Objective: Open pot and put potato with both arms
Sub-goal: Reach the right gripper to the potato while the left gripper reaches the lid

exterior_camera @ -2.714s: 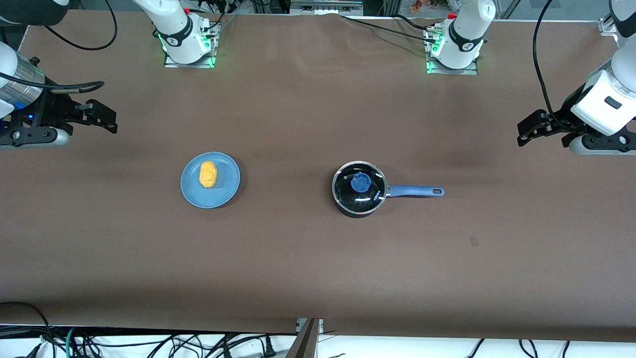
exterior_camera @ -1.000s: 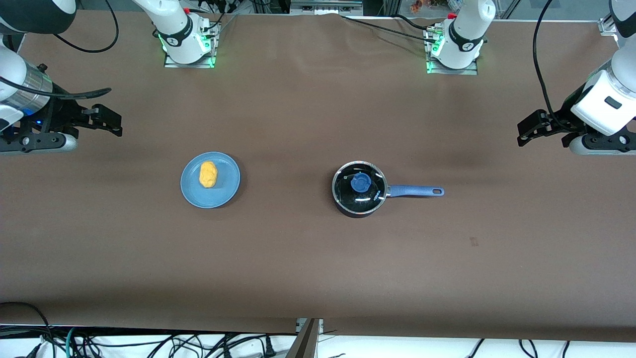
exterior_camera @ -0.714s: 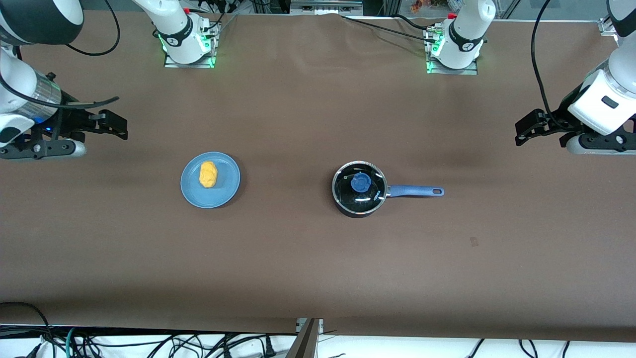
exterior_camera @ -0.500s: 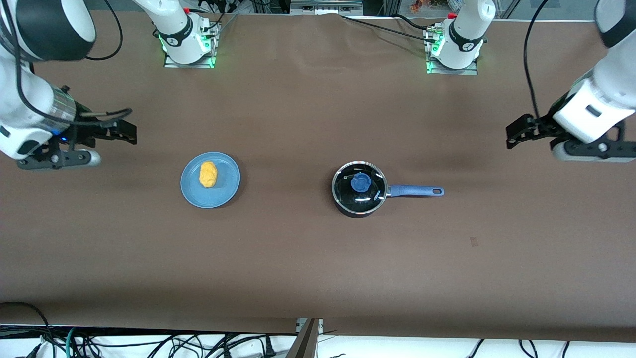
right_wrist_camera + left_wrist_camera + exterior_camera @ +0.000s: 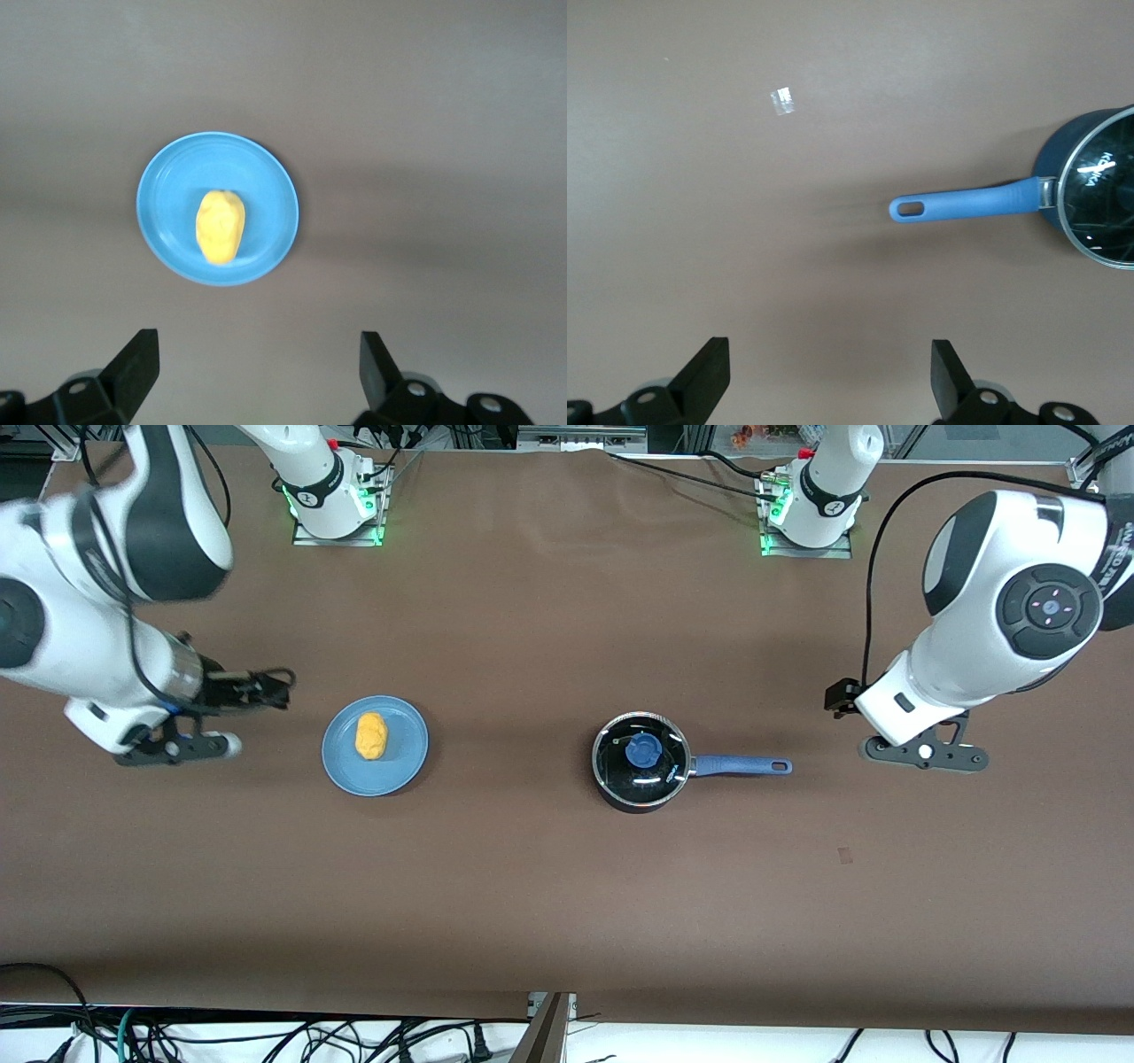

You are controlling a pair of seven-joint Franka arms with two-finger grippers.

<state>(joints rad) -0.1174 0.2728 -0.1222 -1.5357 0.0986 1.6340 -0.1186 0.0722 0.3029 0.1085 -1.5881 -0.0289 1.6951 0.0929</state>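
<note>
The black pot (image 5: 640, 766) stands mid-table with its glass lid and blue knob (image 5: 642, 751) on; its blue handle (image 5: 740, 765) points toward the left arm's end. The yellow potato (image 5: 371, 735) lies on a blue plate (image 5: 403, 760). My left gripper (image 5: 837, 696) is open and empty, over bare table just off the handle's tip. In the left wrist view it (image 5: 828, 376) faces the handle (image 5: 966, 202) and the pot (image 5: 1094, 199). My right gripper (image 5: 276, 688) is open and empty beside the plate. In the right wrist view it (image 5: 257, 367) faces the potato (image 5: 220, 226) and the plate (image 5: 266, 195).
A small pale tape mark (image 5: 845, 856) is on the brown table nearer the front camera than the handle; it also shows in the left wrist view (image 5: 781, 100). The arm bases (image 5: 335, 496) (image 5: 811, 505) stand along the table's back edge.
Both arms have swung in from the table's ends toward the middle, the right gripper toward the plate and the left gripper toward the handle's tip. Pot, lid and potato have not moved.
</note>
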